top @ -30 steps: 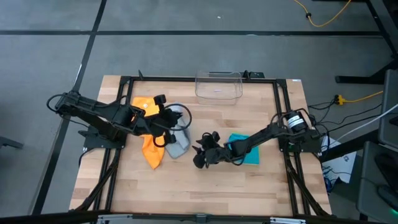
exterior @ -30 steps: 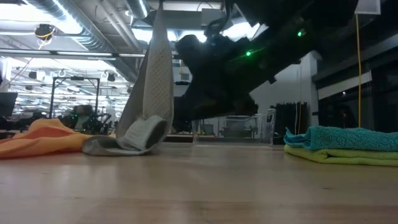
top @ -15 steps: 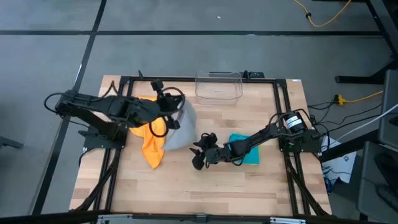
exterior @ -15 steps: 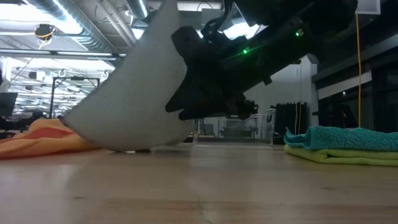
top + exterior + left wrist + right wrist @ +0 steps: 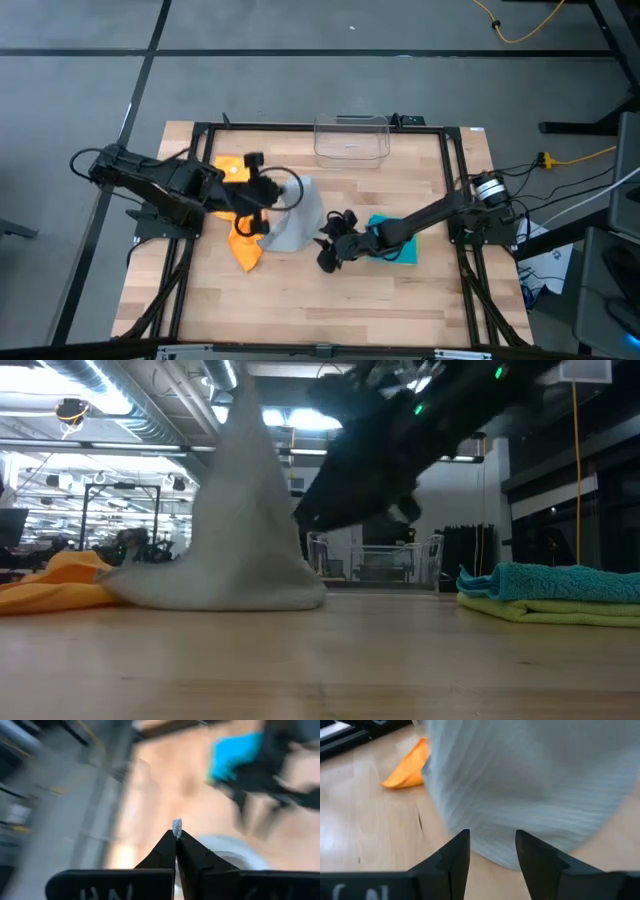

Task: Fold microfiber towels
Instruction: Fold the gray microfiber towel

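Microfiber towels stood half done: teal towel (image 5: 392,240) lay folded on the lime towel (image 5: 545,612), the orange towel (image 5: 240,238) lay crumpled, and the grey towel (image 5: 293,218) hung pinched in the left gripper (image 5: 176,831) before the spread right gripper (image 5: 491,851).

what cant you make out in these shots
- Low view: where the left pincer holds the grey towel; the picture's top edge cuts it off.
- Left wrist view: most of the scene is motion-blurred; only a grey scrap shows at the left pincer.
- High view: how much of the orange towel the left arm covers.
- High view: the lime green towel, hidden under the teal towel.
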### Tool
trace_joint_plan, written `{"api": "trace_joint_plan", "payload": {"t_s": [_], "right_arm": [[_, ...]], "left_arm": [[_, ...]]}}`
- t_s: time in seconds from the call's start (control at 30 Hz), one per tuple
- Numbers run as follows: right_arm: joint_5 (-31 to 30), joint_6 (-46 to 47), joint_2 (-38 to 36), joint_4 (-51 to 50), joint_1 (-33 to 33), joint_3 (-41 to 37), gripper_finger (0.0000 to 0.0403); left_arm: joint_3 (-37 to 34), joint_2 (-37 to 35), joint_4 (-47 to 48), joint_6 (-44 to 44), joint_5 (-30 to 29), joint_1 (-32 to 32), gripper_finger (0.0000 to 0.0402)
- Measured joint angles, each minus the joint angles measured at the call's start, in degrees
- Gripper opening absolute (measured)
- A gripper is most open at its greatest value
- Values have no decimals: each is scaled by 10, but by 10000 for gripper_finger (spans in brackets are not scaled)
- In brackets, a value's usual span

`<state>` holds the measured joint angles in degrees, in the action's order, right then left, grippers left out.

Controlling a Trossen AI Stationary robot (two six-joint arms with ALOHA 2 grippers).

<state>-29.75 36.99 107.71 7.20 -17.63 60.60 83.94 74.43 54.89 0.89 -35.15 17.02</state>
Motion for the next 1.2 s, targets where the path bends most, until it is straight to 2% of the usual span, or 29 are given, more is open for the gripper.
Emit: {"api": "trace_joint_plan", "payload": {"t_s": [0.13,0.23,0.33,0.47,0.6,0.7,0.8,0.97,1.03,1.13,1.2], "right_arm": [[-5,-15,-67,-92,-2,0,161],[-6,-28,-104,-131,-2,0,161],[-16,-34,-123,-140,0,0,161],[-16,-59,-128,-143,7,0,161],[-1,-60,-128,-151,19,0,161],[19,-60,-126,-150,26,0,161],[48,-58,-126,-143,29,0,161],[160,-101,-123,-81,24,0,161],[199,-129,-121,-60,15,0,161],[202,-153,-122,-31,-5,1,161],[167,-152,-122,-30,-16,1,161]], "left_arm": [[-29,0,22,68,129,29,0],[-69,2,-13,99,233,57,0],[-129,4,-65,115,291,91,0],[-229,3,-194,117,371,137,0],[-337,4,-396,116,421,179,0],[-405,4,-531,111,406,200,0],[-449,4,-604,109,354,205,0],[-462,3,-621,82,194,179,0],[-459,3,-618,58,149,159,0],[-442,3,-620,10,136,125,0],[-427,3,-619,-18,136,101,0]]}}
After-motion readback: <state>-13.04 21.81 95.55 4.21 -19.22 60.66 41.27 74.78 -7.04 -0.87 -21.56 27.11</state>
